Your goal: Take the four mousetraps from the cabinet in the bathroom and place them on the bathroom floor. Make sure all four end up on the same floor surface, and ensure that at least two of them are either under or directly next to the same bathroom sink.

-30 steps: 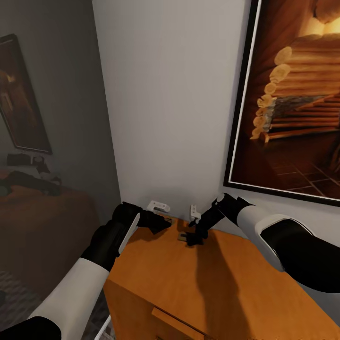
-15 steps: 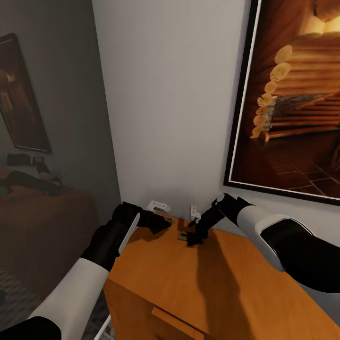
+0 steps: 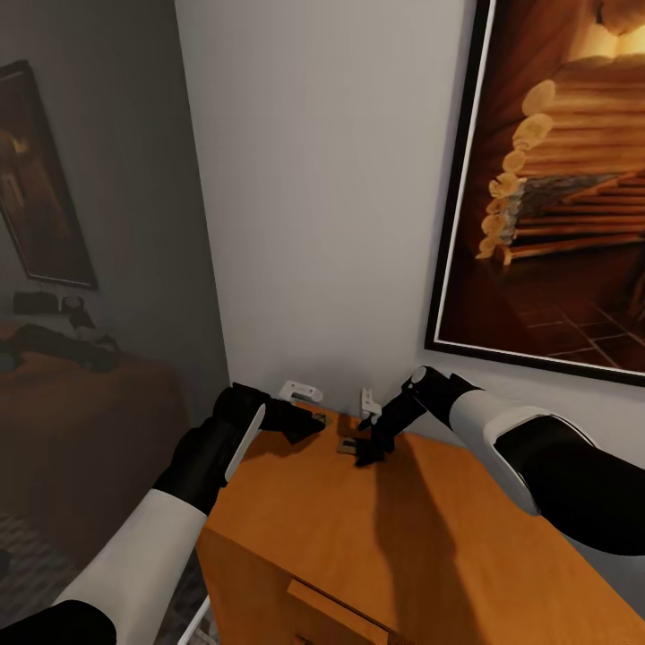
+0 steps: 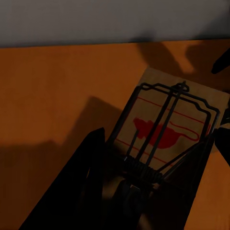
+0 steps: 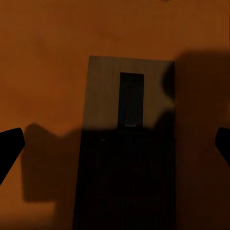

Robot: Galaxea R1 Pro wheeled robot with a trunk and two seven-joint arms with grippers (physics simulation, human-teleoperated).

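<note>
Orange-brown wood of the cabinet (image 3: 394,528) top is seen below both arms, near the wall. One mousetrap (image 4: 172,127) lies flat between the parted fingers of the left gripper (image 3: 300,425). Another mousetrap (image 5: 127,143) lies below the right gripper (image 3: 365,452), its jaws spread wide. Light, stiff boards are judged; the long edges should be pinched, clear of the sprung wire.

1. A cabinet (image 3: 394,537) stands against the wall, in front of the robot.
2. A mousetrap (image 3: 348,443) lies flat on the cabinet top, near its back edge.
3. The left gripper (image 3: 309,425) sits just left of that mousetrap, over the cabinet's back left corner.
4. The right gripper (image 3: 367,455) hovers right above the mousetrap.
5. A framed picture (image 3: 555,197) hangs on the wall behind the cabinet, to the right.
6. A mirroring wall stands to the left.
</note>
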